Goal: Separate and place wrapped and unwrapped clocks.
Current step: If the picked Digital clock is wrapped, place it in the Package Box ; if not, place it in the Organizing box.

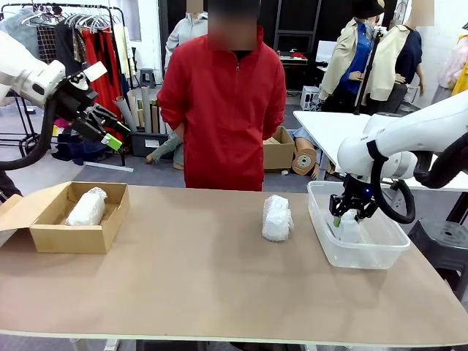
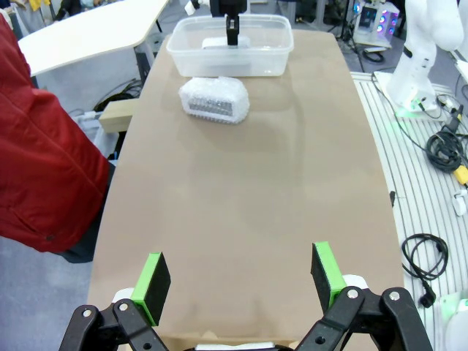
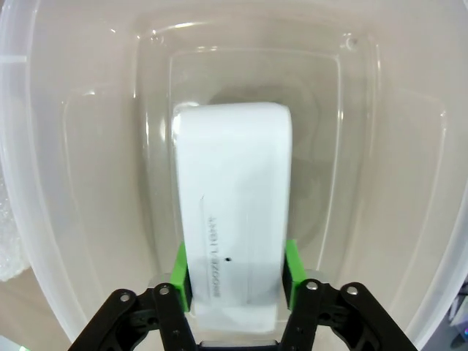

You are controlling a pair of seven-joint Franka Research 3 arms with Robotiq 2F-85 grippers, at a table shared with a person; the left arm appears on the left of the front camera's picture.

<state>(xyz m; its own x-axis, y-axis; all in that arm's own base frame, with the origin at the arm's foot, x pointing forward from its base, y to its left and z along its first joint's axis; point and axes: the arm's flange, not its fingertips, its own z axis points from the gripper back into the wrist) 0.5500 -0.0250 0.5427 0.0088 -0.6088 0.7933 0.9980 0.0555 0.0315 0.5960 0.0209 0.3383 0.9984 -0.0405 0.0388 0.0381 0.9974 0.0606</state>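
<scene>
Right wrist view: the bare clock (image 3: 232,212), a smooth white rounded block with small print on it, lies on the floor of the clear plastic tub (image 3: 409,183). The right gripper (image 3: 234,274) has its green pads on either side of the clock's near end; whether they press it I cannot tell. One knobbly bubble-wrap bundle (image 1: 277,217) lies on the brown table (image 1: 219,292) beside the tub, a second bundle (image 1: 86,207) in the cardboard box (image 1: 73,239). The left gripper (image 2: 241,281) gapes wide, holding nothing.

The table (image 1: 219,292) is viewed crosswise from the front and lengthwise from the left wrist. The clear tub (image 3: 73,183), shared by all views, is seen closely from above at the right wrist.
</scene>
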